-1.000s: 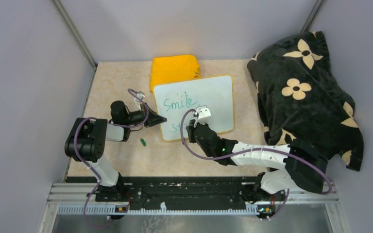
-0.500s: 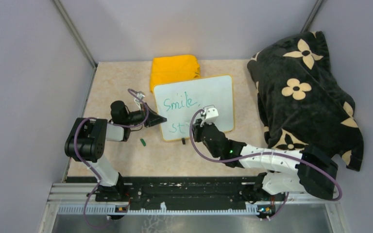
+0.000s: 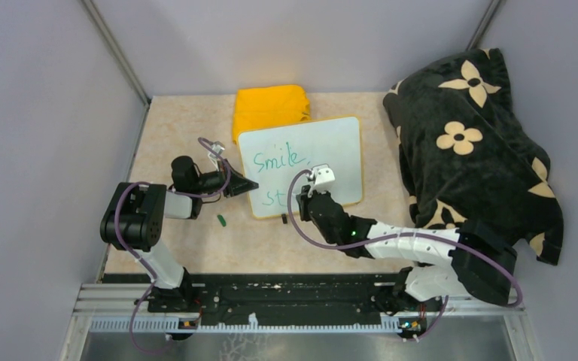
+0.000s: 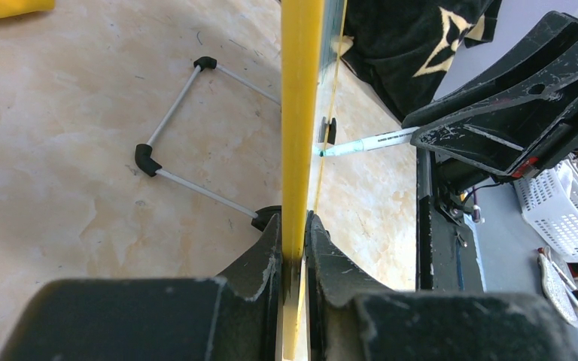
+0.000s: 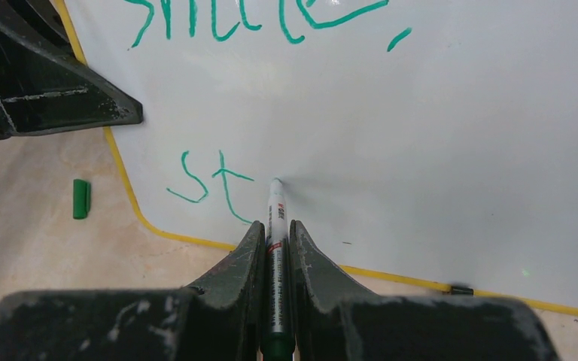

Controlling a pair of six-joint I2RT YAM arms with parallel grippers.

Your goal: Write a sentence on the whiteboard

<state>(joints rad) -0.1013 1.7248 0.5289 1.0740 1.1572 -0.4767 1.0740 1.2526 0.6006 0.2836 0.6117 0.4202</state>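
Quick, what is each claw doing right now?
Left gripper: shut on the edge of the whiteboard.
Right gripper: shut on the green marker.

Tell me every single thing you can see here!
whiteboard: one, white with a yellow rim, middle of the table
writing: two lines, green, "Smile," above "st", on the whiteboard
marker: one, green ink, tip on the whiteboard after "st"
cap: one, green, on the table left of the whiteboard
cloth: one, yellow, folded, behind the whiteboard
blanket: one, black with cream flowers, right side
wire frame: one, grey with black corners, under the whiteboard
table: one, beige
left tool: one, black, shut on the whiteboard's left edge
right tool: one, black, shut on the marker
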